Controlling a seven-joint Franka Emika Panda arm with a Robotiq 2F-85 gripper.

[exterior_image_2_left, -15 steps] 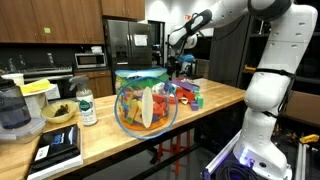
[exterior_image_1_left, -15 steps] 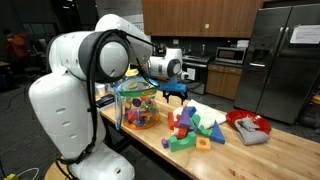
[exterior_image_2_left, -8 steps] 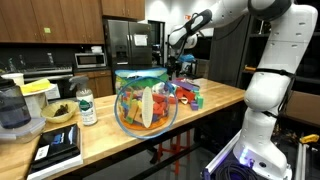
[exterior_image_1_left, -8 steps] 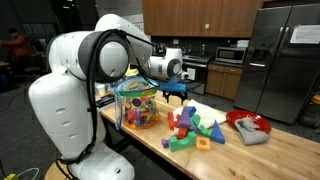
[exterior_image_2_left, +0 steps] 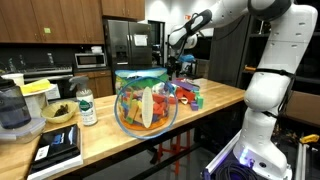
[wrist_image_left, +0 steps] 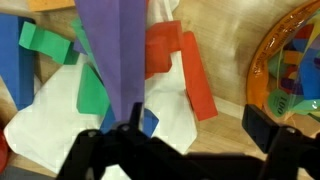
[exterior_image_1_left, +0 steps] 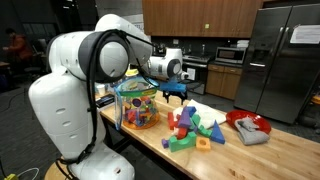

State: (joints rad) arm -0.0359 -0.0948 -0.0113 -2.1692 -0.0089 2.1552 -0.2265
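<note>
Change: nothing has moved since a second ago; the arm and every piece lie as they did.
Purple piece (wrist_image_left: 118,50): nearest thing to the gripper, a long strip over a white sheet (wrist_image_left: 60,120) in the wrist view. Its lower end runs behind the dark gripper body; whether they touch cannot be told.
Gripper (wrist_image_left: 190,135): jaws wide apart, bare sheet showing between them and nothing clamped. In both exterior views it hangs above the counter (exterior_image_1_left: 280,155), well clear of it (exterior_image_1_left: 176,93) (exterior_image_2_left: 181,66).
Around the strip: a red piece (wrist_image_left: 195,75) just beside it, a green piece (wrist_image_left: 92,92) partly under it, a blue piece (wrist_image_left: 12,60) at the edge.
Tub (exterior_image_1_left: 137,103): clear, full of coloured toys, near the gripper on the counter.
Block pile (exterior_image_1_left: 192,128): beside the sheet, toward the counter's front.
Red dish (exterior_image_1_left: 248,127): well apart, holding a cloth.
Bottle (exterior_image_2_left: 86,107): upright, beyond the tub.
</note>
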